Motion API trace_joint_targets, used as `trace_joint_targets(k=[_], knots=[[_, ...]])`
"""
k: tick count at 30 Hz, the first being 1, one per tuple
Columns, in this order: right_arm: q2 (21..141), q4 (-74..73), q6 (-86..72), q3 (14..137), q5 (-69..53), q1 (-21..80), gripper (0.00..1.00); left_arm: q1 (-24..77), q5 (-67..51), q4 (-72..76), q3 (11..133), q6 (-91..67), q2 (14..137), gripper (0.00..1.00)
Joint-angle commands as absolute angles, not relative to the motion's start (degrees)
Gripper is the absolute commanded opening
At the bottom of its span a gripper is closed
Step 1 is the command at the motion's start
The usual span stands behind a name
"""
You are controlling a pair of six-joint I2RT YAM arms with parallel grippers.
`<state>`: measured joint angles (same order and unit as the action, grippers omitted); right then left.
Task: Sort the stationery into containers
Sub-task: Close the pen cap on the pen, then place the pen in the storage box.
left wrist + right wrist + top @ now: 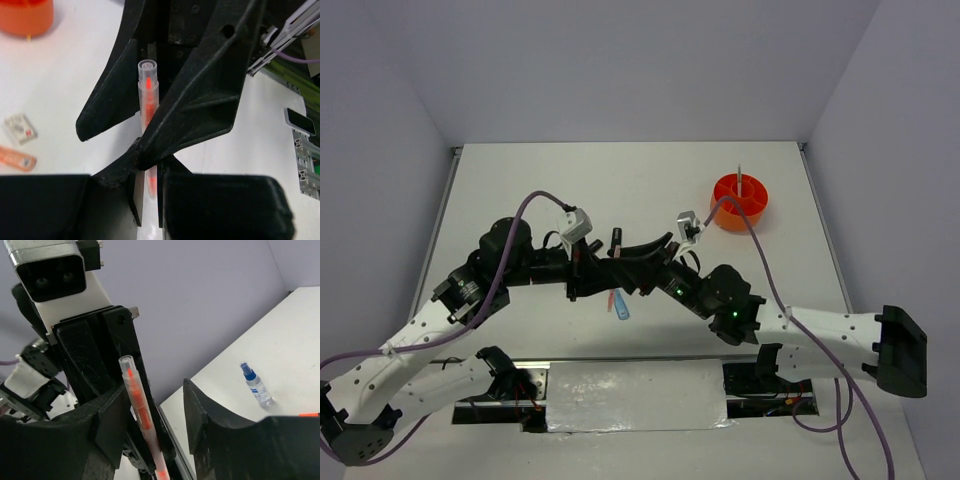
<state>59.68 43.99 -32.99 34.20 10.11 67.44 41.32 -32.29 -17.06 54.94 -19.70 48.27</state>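
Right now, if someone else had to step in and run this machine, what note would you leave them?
Grips: the left pincer is shut on the orange pen, held between the two arms. The right pincer is open, its fingers on either side of that same pen without gripping it.
Done: one thin pen stands in the orange tub.
To do: the held pen, plus the bottle, white piece, peach bar and light-blue strip lying on the table.
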Motion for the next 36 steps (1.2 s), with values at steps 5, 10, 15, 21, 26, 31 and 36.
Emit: trace_joint_targets(k=[5,10,15,21,26,31,36], knots=[[52.04,24.27,-28.13,38.67,8.17,69.87,0.62,41.31,-33.31,4.75,51.77,-20.74,44.30,0.00],[45.37,21.36,-26.37,39.64,10.37,69.61,0.69,41.40,-33.22,4.40,50.63,-21.01,43.16,0.00],[39.64,19.34,-23.57,39.20,10.90,69.61,0.70,41.84,-33.22,3.69,50.71,-20.83,43.07,0.00],[40.07,12.67,-18.47,43.93,7.21,69.52,0.68,42.36,-37.35,5.18,50.19,-21.45,43.16,0.00],[45.43,8.62,-15.91,49.48,4.75,69.52,0.63,42.89,-39.99,5.98,50.10,-21.71,43.94,0.00],[50.36,9.23,-14.42,52.73,4.22,69.52,0.59,43.68,-40.52,5.28,50.45,-21.27,45.00,0.00],[53.61,9.58,-13.89,55.28,2.81,69.35,0.49,44.38,-39.73,3.70,50.62,-20.48,45.61,0.00]])
